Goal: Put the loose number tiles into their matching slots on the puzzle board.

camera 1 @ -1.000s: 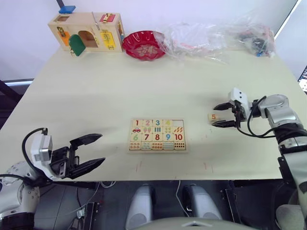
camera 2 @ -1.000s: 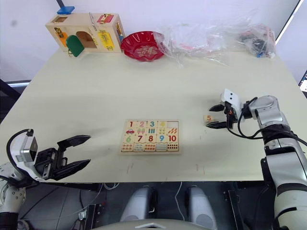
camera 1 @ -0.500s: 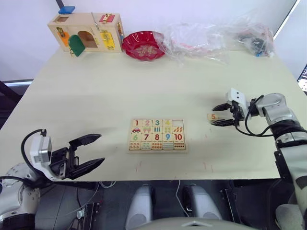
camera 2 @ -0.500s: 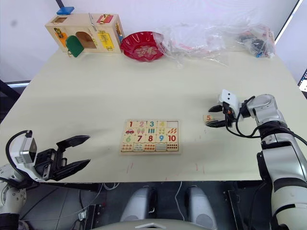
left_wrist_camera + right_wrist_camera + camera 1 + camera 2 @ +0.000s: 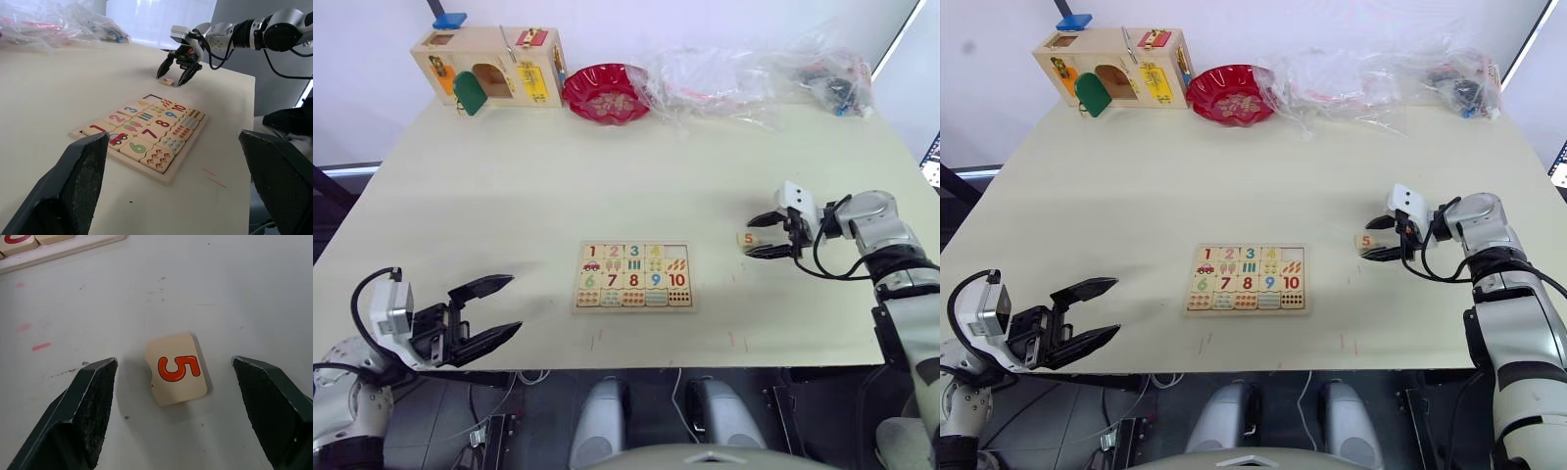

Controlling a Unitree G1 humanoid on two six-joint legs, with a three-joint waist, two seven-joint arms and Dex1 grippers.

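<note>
The board [image 5: 634,275] lies flat near the middle of the table [image 5: 509,196], toward its front edge. Tiles 1 to 4 fill the top row and 6 to 10 the third row, with picture tiles along the bottom; the slot at the right end of the top row, above the 10, is empty.

The 5 tile [image 5: 177,370] lies face up on the table, well to the right of the board and apart from it. The right pincer [image 5: 766,235] is spread wide around it, one finger on each side; neither finger touches the tile, and it grasps nothing.

The left pincer [image 5: 489,313] hangs at the table's front left corner, near the edge, well away from the board. Its fingers are apart and it holds nothing.

Along the far edge stand a wooden box [image 5: 489,64] with coloured doors, a red bowl [image 5: 607,93] just right of it, and clear plastic bags [image 5: 754,73] stretching toward the right corner
</note>
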